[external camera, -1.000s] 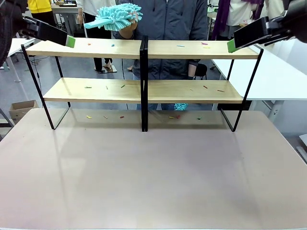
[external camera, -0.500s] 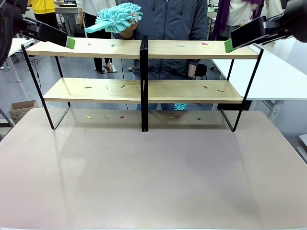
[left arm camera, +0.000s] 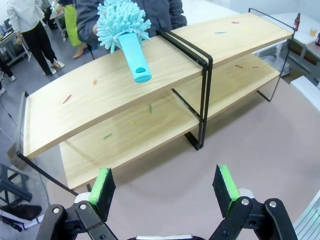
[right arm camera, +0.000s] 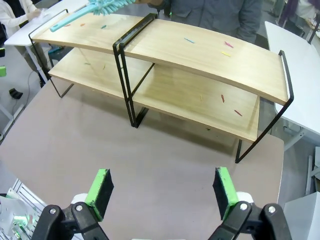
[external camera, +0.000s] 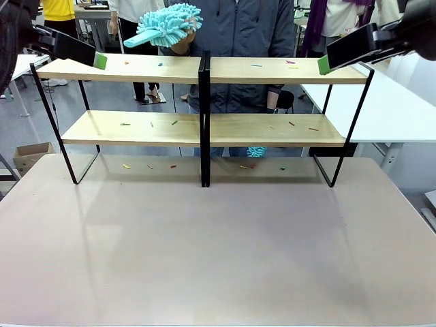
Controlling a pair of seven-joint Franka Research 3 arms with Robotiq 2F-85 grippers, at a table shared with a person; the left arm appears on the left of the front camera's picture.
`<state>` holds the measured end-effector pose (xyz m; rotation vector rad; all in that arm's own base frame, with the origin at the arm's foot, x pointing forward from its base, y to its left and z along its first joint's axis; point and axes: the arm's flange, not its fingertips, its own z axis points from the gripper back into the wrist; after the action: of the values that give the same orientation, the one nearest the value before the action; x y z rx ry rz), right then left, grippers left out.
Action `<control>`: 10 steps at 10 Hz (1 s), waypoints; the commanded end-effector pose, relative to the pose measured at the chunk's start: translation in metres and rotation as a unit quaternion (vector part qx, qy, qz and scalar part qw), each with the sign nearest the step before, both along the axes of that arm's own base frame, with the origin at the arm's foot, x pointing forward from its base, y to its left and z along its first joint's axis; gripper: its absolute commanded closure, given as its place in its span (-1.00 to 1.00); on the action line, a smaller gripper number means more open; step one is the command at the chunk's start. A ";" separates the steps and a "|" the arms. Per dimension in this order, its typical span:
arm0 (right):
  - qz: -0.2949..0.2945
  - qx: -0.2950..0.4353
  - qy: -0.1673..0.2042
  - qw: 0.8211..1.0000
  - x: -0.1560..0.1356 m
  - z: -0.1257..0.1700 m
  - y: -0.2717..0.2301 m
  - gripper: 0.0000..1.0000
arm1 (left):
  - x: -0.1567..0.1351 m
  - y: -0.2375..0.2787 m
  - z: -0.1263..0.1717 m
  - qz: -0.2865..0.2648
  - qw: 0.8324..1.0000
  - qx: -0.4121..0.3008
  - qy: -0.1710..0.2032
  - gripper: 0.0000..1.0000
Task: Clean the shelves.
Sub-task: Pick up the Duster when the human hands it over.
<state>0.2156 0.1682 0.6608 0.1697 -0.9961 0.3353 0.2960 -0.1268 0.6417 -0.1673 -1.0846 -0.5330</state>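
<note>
Front view has the shelves (external camera: 204,129) standing toward the far side of a pinkish-grey table (external camera: 218,259), two sections side by side sharing black middle uprights, each with a top and a lower wooden board. Small coloured scraps (external camera: 174,122) lie scattered on all four boards and on the tabletop beneath them. Behind the rack stands a person (external camera: 245,34) in a grey-blue zip jacket, whose hand (external camera: 182,42) holds a teal microfibre duster (external camera: 167,24) above the left top board, apart from the wood, its handle pointing to the robot's left. A teal tuft (external camera: 256,151) shows behind the lower right board; what it belongs to cannot be told. A white table (external camera: 395,109) stands past the rack's right end, and a cardboard box (external camera: 30,155) sits on the floor to the left. In the left wrist view the left gripper (left arm camera: 165,185) hangs high over the table, well apart from the rack, jaws wide apart and holding nothing. The right gripper (right arm camera: 162,187) is likewise spread and empty above bare tabletop.
</note>
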 end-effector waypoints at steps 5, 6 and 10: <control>0.001 0.000 0.000 1.000 0.000 0.000 0.000 -1.00 | 0.078 0.000 0.045 -0.150 0.948 -0.074 0.272 -1.00; 0.001 0.000 0.000 1.000 0.000 0.000 0.000 -1.00 | 0.104 -0.001 0.040 -0.193 0.920 -0.066 0.335 -1.00; 0.001 0.000 0.000 1.000 0.000 0.000 0.000 -1.00 | 0.113 0.000 0.022 -0.198 0.909 -0.138 0.340 -1.00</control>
<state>0.2151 0.1680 0.6613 0.1695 -0.9973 0.3351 0.4136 -0.1264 0.6616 -0.7739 -0.4170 -0.6019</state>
